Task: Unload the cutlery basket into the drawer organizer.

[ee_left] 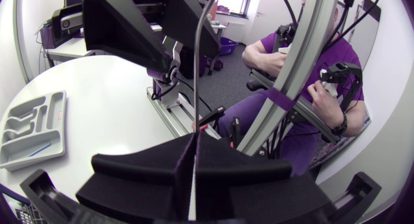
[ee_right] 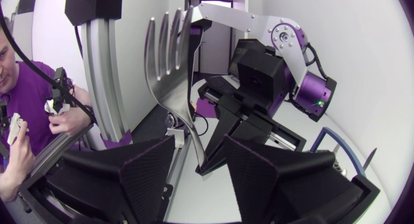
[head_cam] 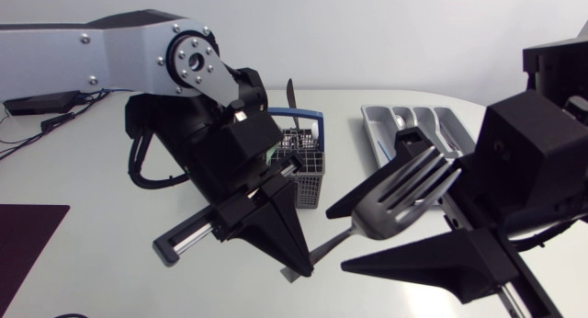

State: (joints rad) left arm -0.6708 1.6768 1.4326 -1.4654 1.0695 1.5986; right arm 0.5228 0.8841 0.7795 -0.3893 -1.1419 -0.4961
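A silver fork (head_cam: 400,198) hangs in the air over the table's front, tines toward the right. My left gripper (head_cam: 296,263) is shut on the end of its handle; in the left wrist view the thin handle (ee_left: 202,56) rises from the closed fingers (ee_left: 149,179). My right gripper (head_cam: 338,238) straddles the fork's neck, open, with a gap on each side of the fork (ee_right: 171,62) between the fingers (ee_right: 129,179). The grey mesh cutlery basket (head_cam: 308,171) with a blue handle stands behind my left gripper, one utensil (head_cam: 290,93) sticking up. The grey organizer (head_cam: 432,125) lies at the back right.
A dark maroon mat (head_cam: 28,240) lies at the table's front left corner. The organizer (ee_left: 32,130) also shows in the left wrist view, with a thin blue item in one compartment. The basket's blue handle (ee_right: 336,143) shows beside my right gripper.
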